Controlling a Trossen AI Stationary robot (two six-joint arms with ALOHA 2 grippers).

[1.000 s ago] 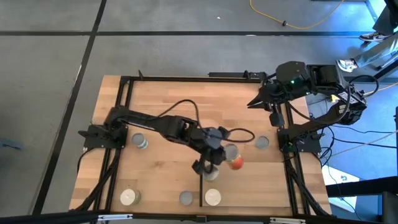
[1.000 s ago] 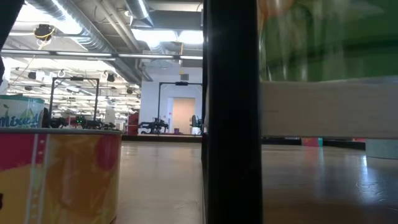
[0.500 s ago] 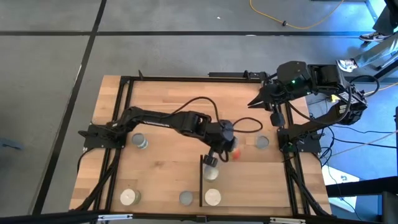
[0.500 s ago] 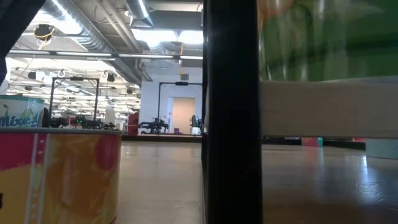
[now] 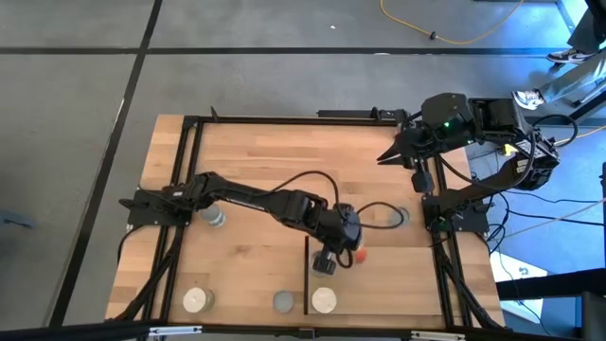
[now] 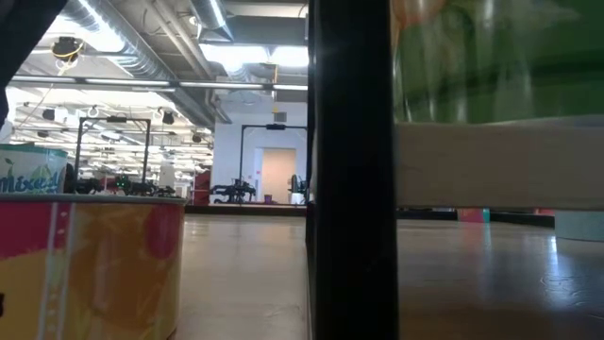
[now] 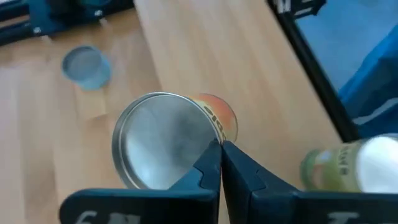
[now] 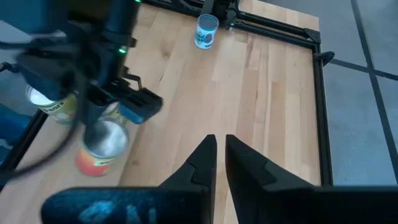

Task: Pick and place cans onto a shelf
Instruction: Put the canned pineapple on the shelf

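Observation:
My left gripper (image 5: 330, 258) (image 7: 221, 149) reaches over the middle of the table and is shut on a can (image 7: 161, 140) (image 5: 358, 254) with a silver lid and an orange-red side. The can is tilted, its lid toward my wrist. It is over the shelf (image 5: 398, 275), the wood panel right of a thin black strip (image 5: 307, 275). One white-topped can stands on the shelf beside the strip. My right gripper (image 5: 383, 156) (image 8: 221, 140) waits shut above the far right corner, holding nothing. My left gripper pinches the can's top rim (image 7: 214, 138) between its fingertips. One finger (image 7: 202, 171) lies over the lid and the other stands outside the rim, beside the wall. The fingers slant down from the table's left. Whether the tilted can's base touches the shelf, I cannot tell.
More cans stand on the table: one at the left (image 5: 216, 218), two near the front edge (image 5: 196, 300) (image 5: 282, 301), one at the right (image 5: 398, 218). Black frame rails (image 5: 189, 189) border the table. In the low view the shelf's edge (image 6: 500, 165) shows raised.
My left gripper has sunk and gone toward the table's near edge, rolling at the wrist. The orange-red can has gone with it toward the near edge, still tilted. The right arm has kept still.

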